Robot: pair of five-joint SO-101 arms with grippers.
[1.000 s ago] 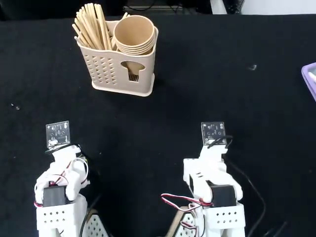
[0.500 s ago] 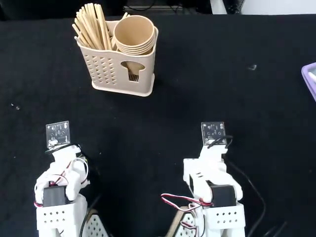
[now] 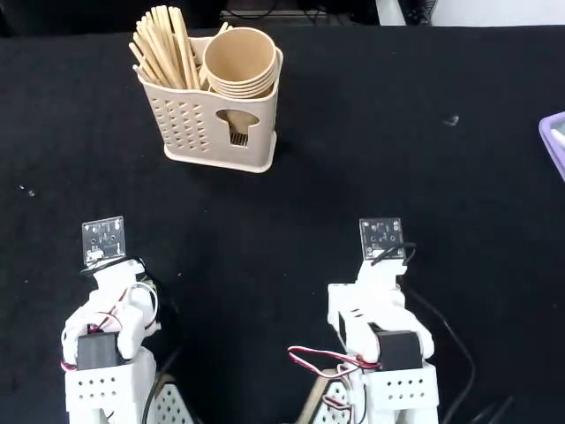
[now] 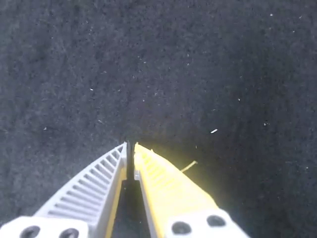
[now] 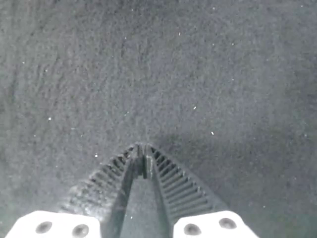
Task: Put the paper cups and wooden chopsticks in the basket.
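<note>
Basket: a beige perforated basket (image 3: 199,132) stands upright on the black cloth (image 3: 371,168), at about 11 o'clock in the high view and well apart from both arms.
Paper cups: a nested stack of paper cups (image 3: 240,58) sits in the basket's 3 o'clock side, mouth up. Several rims show one under another, but the count is hard to make out, and the cup bodies are hidden behind the basket wall.
Wooden chopsticks: a bundle of wooden chopsticks (image 3: 162,46) stands in the 9 o'clock side, leaning and fanning toward 11 o'clock just beside the cups. Their lower ends are hidden inside the basket.
Cut-out: a keyhole-shaped opening (image 3: 237,124) in the near wall shows something dark and ribbed behind it — too small to tell what.
Arms: one white arm (image 3: 108,331) is folded back at 7 o'clock and another (image 3: 381,329) at 5 o'clock. Both bases are cut off by the lower edge, and the one at 7 o'clock is the left arm, the other the right.
Left gripper: the left gripper (image 4: 130,147) has one grey finger and one yellow, their tips pressed together over bare cloth.
Right gripper: the right gripper (image 5: 143,148) has two dark ribbed fingers closed tip to tip, close above the cloth.
Edge: a purple object (image 3: 554,141) at 3 o'clock is cut off by the frame — what it is cannot be told.
</note>
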